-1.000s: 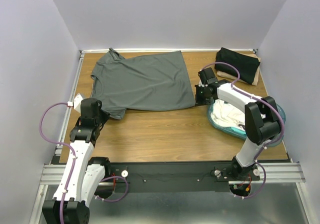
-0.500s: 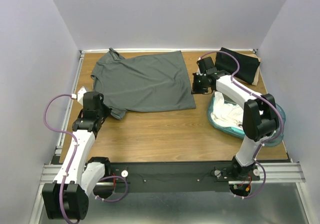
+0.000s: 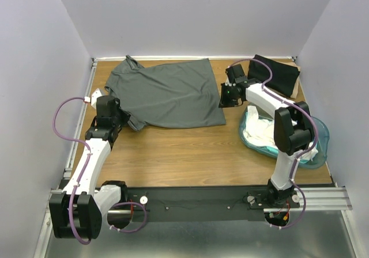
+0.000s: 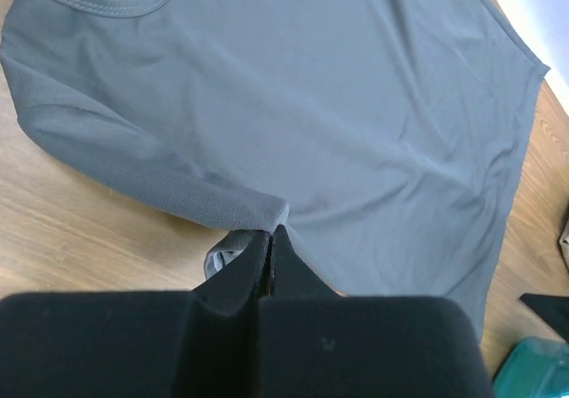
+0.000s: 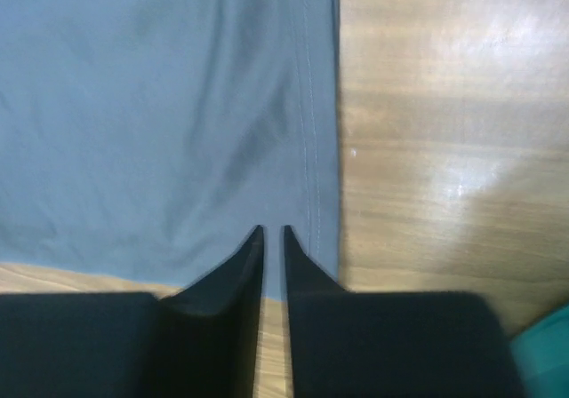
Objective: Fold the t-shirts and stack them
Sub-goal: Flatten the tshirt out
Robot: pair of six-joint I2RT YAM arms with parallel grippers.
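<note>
A sleeve of the dark grey t-shirt (image 3: 167,94) is clamped in the left gripper (image 4: 270,231). The right gripper (image 5: 271,231) is held over its hem, jaws slightly apart.

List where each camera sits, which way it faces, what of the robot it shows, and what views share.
Top external: above and behind, looking down at the table; left arm and right arm show.
Left wrist: on the left arm, facing the dark grey t-shirt; left gripper pinches its sleeve.
Right wrist: on the right arm, facing the shirt's hem; right gripper slightly open.
All three share that shirt.
</note>
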